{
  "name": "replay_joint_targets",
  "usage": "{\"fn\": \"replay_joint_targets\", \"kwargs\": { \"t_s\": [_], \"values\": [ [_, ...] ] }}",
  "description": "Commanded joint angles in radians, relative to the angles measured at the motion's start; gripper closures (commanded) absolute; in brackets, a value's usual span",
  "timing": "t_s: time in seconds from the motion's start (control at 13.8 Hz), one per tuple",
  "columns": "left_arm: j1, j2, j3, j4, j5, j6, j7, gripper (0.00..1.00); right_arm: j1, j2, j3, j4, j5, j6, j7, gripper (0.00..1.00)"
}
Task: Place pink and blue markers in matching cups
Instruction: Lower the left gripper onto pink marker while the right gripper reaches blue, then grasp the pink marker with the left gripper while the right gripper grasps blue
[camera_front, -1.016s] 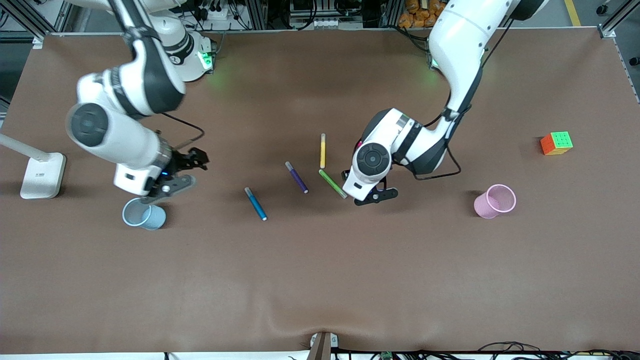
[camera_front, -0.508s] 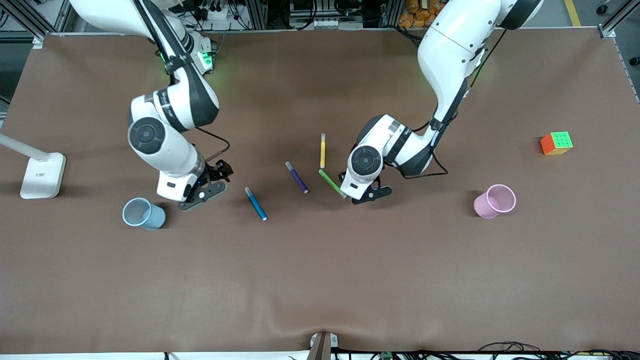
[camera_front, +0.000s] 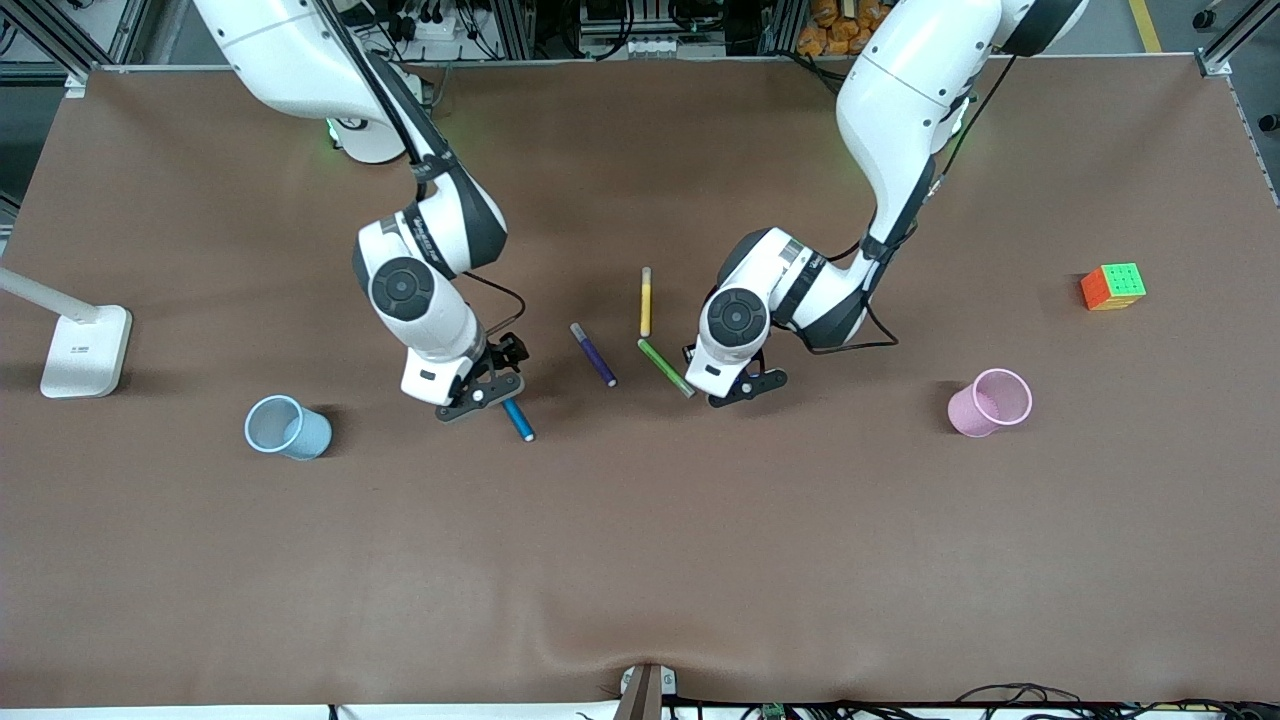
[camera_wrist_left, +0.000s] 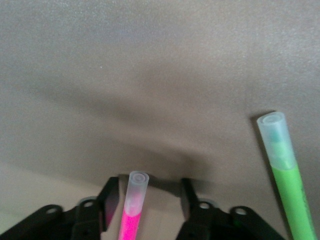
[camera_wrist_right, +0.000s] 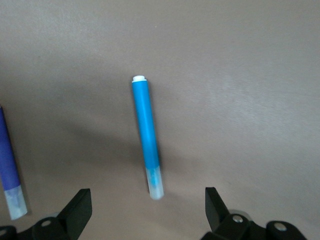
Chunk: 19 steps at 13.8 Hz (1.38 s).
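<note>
Matt brown felt-like table covering; smooth bright blue plastic marker; magenta-pink plastic marker with translucent cap; two translucent plastic cups, pale blue and pale pink.

I see the blue marker flat on the table, white tip toward the front camera. Pink marker sits between the left gripper's fingers, pale cap outward. Pale blue cup and pink cup stand at opposite table ends.
</note>
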Motion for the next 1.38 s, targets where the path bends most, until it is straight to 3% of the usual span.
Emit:
{"fn": "replay_joint_targets", "kwargs": {
  "t_s": [0.0,0.22,0.29,0.44,0.87,1.31],
  "values": [
    [-0.005,-0.034,0.007,-0.041,0.002,0.012,-0.021,0.92,0.008,0.04,-0.01,0.008,-0.03,0.064,0.015,0.0],
    [-0.003,-0.037,0.007,-0.05,0.002,0.012,-0.021,0.87,0.016,0.073,-0.01,0.006,-0.067,0.107,0.015,0.0],
    [-0.003,-0.037,0.007,-0.05,0.002,0.012,-0.021,0.88,0.016,0.076,-0.01,0.004,-0.07,0.107,0.017,0.0],
    [-0.005,-0.037,0.007,-0.047,0.002,0.012,-0.021,1.0,0.016,0.088,-0.01,0.004,-0.07,0.109,0.017,0.0],
    [0.064,-0.153,0.014,-0.027,0.004,-0.115,0.055,1.0,0.017,0.1,-0.01,-0.006,-0.07,0.107,0.02,0.0],
    [0.202,-0.267,0.016,-0.022,0.151,-0.195,0.091,1.0,0.017,0.114,-0.01,-0.008,-0.07,0.138,0.023,0.0]
  ]
}}
